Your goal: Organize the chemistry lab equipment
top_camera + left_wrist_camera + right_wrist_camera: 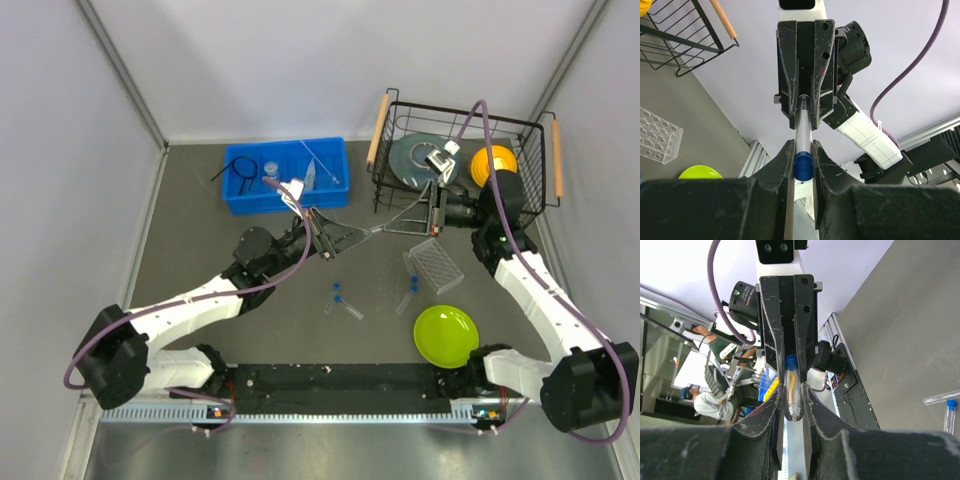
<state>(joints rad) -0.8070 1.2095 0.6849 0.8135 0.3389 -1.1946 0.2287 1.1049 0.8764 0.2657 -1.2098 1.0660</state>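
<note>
One thin clear tube with a blue cap [373, 231] spans the gap between my two grippers above the table's middle. My left gripper [362, 234] is shut on its capped end; in the left wrist view the blue cap [803, 166] sits pinched between the fingers of that gripper [802, 147]. My right gripper [386, 228] is shut on the tube's rounded end [794, 407], its fingers [792, 392] pressed against both sides. The clear tube rack [436, 264] lies on the table to the right. Several loose capped tubes [343, 301] lie below the grippers.
A blue bin [330, 193] at the back holds a black ring [243, 167], a small jar [270, 167] and a clear packet [312, 175]. A wire basket [385, 150] at the back right holds a grey dish [412, 157] and an orange bowl [493, 160]. A lime-green plate [446, 335] sits front right.
</note>
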